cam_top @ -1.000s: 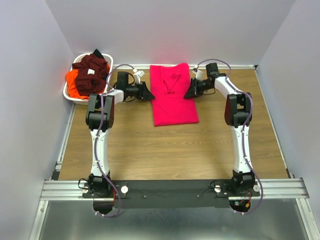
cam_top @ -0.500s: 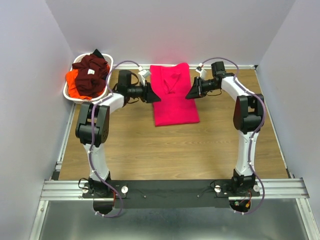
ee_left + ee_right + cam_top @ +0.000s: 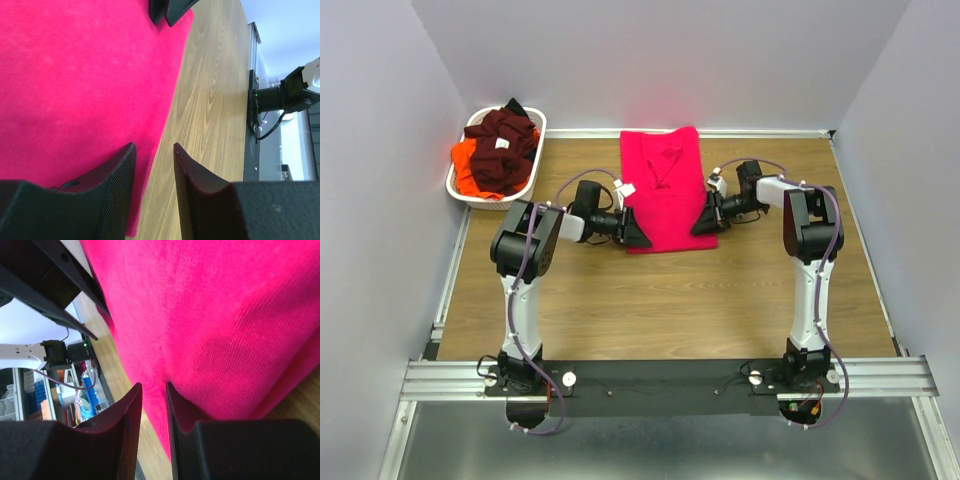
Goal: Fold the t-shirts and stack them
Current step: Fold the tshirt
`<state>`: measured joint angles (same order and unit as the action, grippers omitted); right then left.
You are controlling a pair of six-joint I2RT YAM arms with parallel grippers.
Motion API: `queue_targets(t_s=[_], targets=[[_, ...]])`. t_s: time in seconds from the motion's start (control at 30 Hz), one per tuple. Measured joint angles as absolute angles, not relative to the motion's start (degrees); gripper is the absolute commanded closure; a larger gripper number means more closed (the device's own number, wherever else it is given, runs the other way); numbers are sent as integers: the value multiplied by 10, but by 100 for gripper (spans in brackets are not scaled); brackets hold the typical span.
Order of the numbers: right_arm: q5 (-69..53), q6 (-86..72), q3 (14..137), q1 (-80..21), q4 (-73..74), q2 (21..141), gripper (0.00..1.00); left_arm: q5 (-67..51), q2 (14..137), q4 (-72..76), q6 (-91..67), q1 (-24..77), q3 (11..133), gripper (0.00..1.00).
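Both left end effector (image 3: 641,232) and right end effector (image 3: 701,224) are hovering, slightly parted and empty, at the hem corners of the t-shirt (image 3: 665,190); pinching them for the fold looks next.

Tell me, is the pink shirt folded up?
Partly folded. The pink shirt lies as a long strip, no sleeves sticking out, collar showing.
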<state>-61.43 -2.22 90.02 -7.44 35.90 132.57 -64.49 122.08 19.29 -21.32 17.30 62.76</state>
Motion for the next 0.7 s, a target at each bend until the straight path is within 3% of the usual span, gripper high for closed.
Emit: queue_targets(t_s=[0.37,0.53,0.7], targets=[[-624,-4,867,-72,363,1292,66,-673,1189,201,-211,132,581,57],[-631,-22,865,-79,364,1235,67,-671,1115,190,-195,188,571,59],[-648,-39,851,-122,354,1223,68,-671,1119,231,-217,246,585,60]])
